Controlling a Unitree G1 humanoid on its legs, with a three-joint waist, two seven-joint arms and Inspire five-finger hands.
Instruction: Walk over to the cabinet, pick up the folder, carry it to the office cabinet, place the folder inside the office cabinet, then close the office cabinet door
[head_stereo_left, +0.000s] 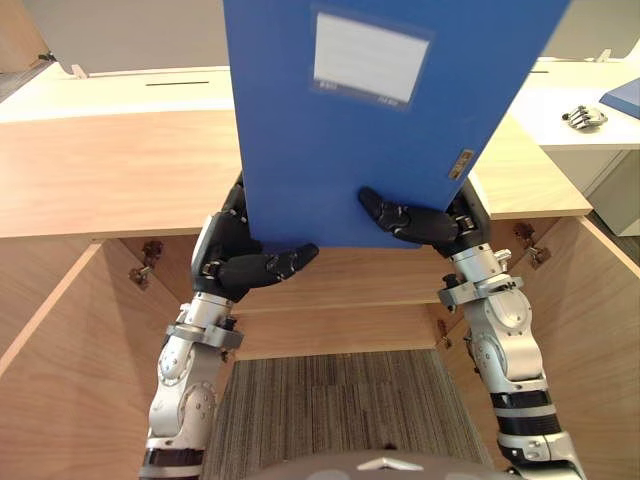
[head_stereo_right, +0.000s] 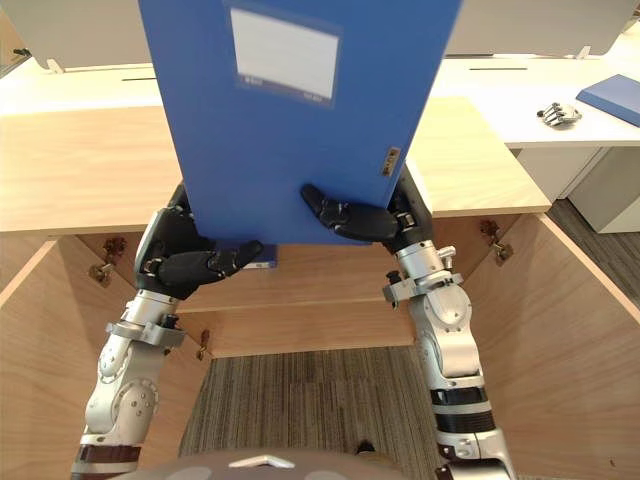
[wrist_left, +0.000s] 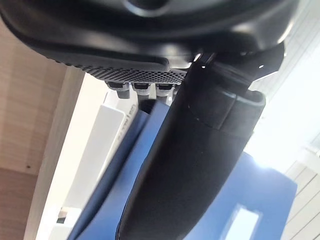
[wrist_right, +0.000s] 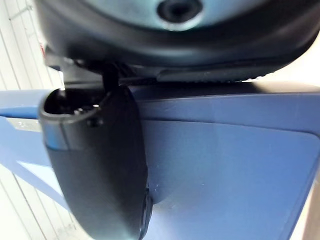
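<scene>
Blue folder (head_stereo_left: 350, 150), upright at upper centre of the frame: I hold its lower edge pinched in my right robot hand (head_stereo_left: 425, 222), above the open wooden cabinet (head_stereo_left: 110, 170).

The left arm (head_stereo_left: 185, 370) and right arm (head_stereo_left: 505, 350) are rising from below with elbows bent and wrists lifted, angling slightly toward each other. The left robot hand (head_stereo_left: 232, 262) is open at the lower left corner of the folder (head_stereo_left: 350, 150), its thumb lying across the front face and its fingers curling behind. The right robot hand (head_stereo_left: 440, 225) is sitting slightly higher, clamping the lower right edge with its thumb stretching inward over the front.
</scene>
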